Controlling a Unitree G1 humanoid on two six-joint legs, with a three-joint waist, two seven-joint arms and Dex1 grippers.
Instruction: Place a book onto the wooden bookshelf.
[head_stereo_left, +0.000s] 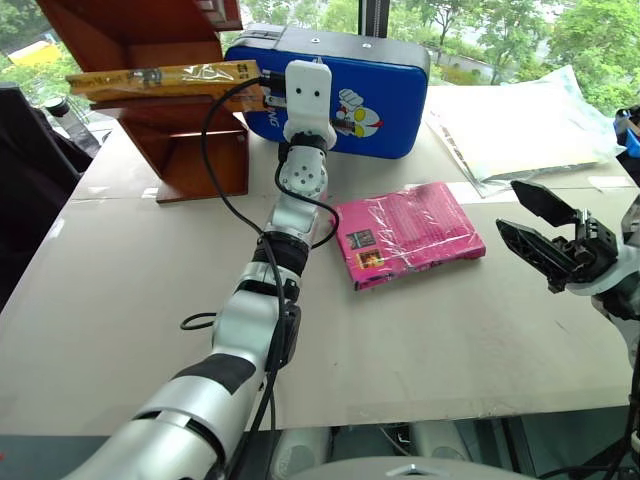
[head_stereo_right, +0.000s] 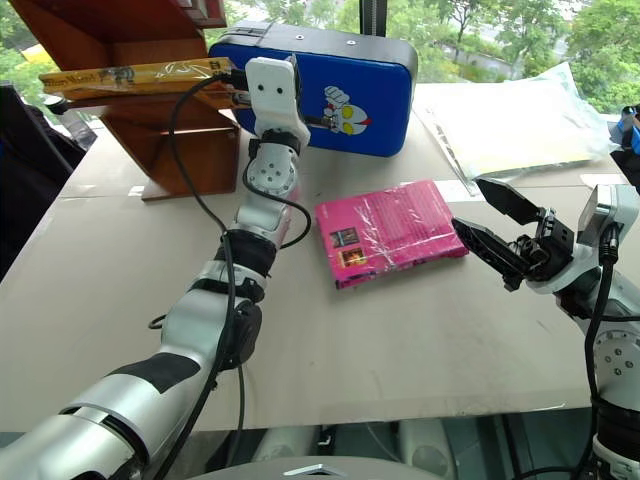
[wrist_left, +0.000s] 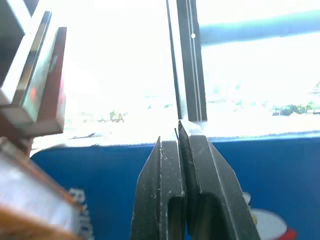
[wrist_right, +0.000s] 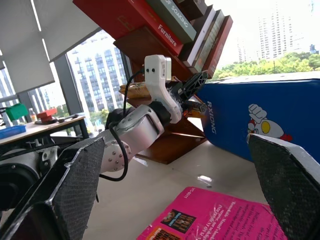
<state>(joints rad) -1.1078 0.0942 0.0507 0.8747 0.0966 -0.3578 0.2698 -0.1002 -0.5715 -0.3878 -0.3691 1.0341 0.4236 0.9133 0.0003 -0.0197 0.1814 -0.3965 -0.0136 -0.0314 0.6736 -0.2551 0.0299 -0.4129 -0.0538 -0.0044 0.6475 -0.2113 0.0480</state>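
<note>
The book (head_stereo_left: 165, 78) is lying flat on a board of the wooden bookshelf (head_stereo_left: 170, 140), one end jutting toward the blue case (head_stereo_left: 375, 95). The left gripper (wrist_left: 181, 150) is hanging just beside that end; its wrist view is showing the jaws pressed together on nothing. The right gripper (head_stereo_right: 490, 225) is hovering over the counter (head_stereo_left: 120, 300) beside the pink book (head_stereo_left: 405, 232), jaws spread wide. The right wrist view is revealing further books (wrist_right: 170, 22) standing higher on the shelf.

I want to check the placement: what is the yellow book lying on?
The yellow book lies flat on a board of the wooden bookshelf, one end sticking out toward the left pincer. The board's surface beneath it is hidden.
</note>
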